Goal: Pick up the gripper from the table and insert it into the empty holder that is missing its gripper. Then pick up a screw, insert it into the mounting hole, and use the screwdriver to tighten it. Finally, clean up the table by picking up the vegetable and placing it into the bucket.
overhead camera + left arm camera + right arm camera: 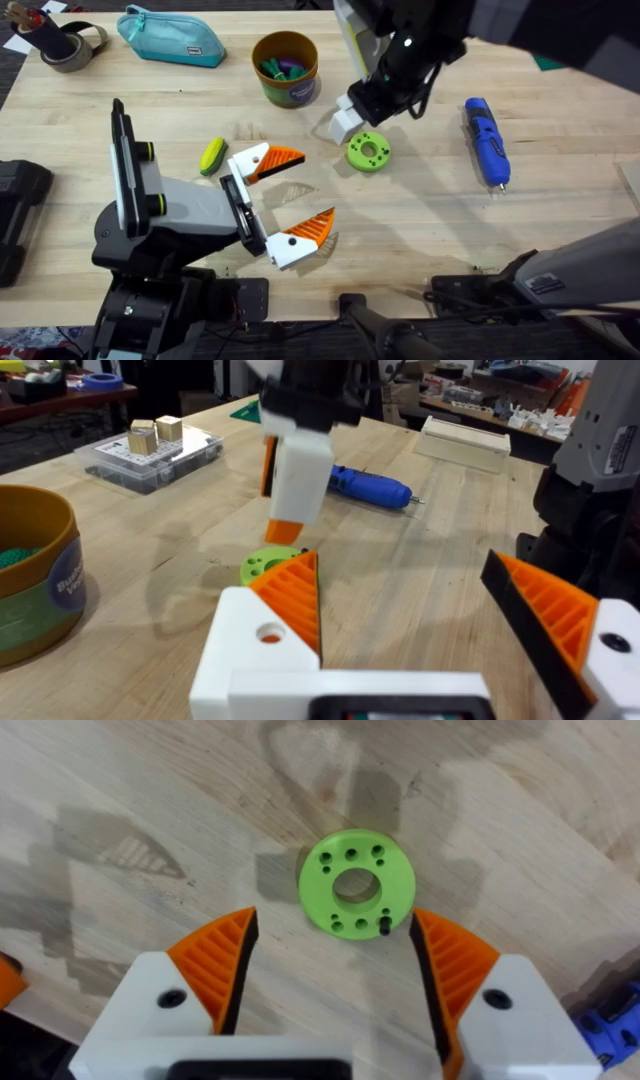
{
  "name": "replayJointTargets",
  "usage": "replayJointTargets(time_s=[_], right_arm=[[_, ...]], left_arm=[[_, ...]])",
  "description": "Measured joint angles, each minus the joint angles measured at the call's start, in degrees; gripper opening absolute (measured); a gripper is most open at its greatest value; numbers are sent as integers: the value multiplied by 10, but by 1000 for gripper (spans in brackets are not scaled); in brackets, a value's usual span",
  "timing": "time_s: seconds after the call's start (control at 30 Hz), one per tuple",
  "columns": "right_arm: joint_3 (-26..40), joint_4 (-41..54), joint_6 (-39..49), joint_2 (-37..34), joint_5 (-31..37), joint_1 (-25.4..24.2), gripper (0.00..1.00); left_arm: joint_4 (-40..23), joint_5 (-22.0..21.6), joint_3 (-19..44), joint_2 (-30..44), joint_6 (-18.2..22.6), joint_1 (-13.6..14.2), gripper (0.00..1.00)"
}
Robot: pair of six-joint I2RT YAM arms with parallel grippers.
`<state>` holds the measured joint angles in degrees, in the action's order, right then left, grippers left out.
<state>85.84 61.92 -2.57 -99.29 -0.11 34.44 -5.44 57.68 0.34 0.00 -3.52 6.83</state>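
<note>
Right gripper (pixel 332 960): fingers (pixel 215 960) spread wide, nothing pinched, poised just above the lime-green ring (pixel 355 883), which is seen lying flat on the desk (pixel 420 220) w/ a centre hole & small holes around it. Left gripper (pixel 290 195): fingers (pixel 310 230) likewise spread, empty, held low near the desk's front. Vegetable (pixel 212 156) is laid on the desk just beside the left gripper. Bucket (pixel 285 68) stands at rear centre; label band partly seen, writing not legible. Screwdriver (pixel 487 140) lies to the ring's right, well apart.
</note>
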Motion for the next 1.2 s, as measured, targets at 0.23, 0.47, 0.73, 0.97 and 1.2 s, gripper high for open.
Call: replayJointTargets(time_s=[0.23,0.47,0.73,0.97,1.2], right_arm=[[-5,4,0,-8,0,0,917],[-16,25,0,19,0,-1,917],[-166,-43,-16,130,0,-16,917],[-289,-117,-39,215,0,-27,917],[-321,-159,-45,228,0,-41,917]], left_arm=[[1,0,0,0,0,0,989],[1,0,0,0,0,0,990],[1,0,0,0,0,0,990],[1,0,0,0,0,0,989],[1,0,0,0,0,0,989]])
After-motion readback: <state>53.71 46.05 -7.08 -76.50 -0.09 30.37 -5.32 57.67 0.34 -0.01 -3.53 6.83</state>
